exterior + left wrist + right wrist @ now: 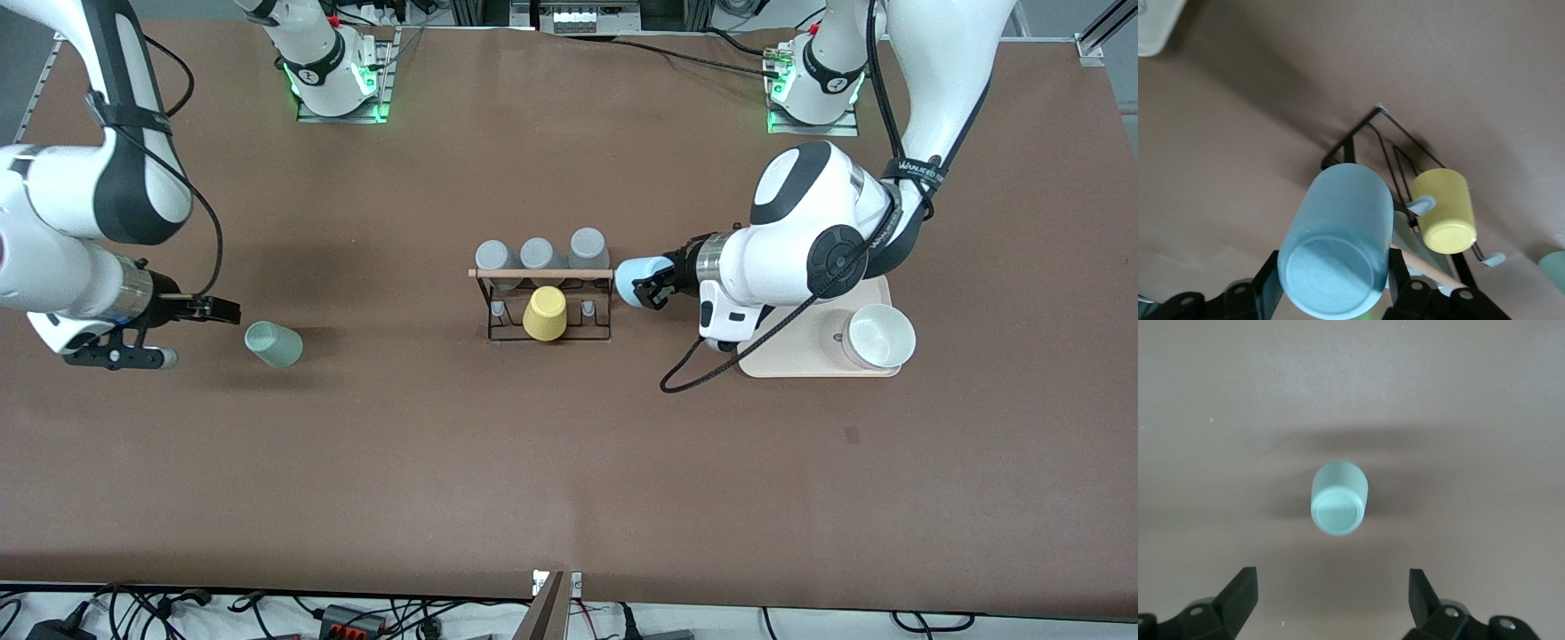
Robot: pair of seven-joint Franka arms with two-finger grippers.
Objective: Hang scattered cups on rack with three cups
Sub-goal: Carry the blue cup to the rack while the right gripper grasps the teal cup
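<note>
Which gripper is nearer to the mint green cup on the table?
The right gripper: it is open, just beside the mint green cup, apart from it. The left gripper is by the rack, shut on the light blue cup.

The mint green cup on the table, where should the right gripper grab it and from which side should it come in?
The mint green cup stands upside down, clear of the rack, its flat base facing the open right gripper. Probably best to close across the round wall near the base, approaching from above along the cup's axis. The wall is plain with no handle.
</note>
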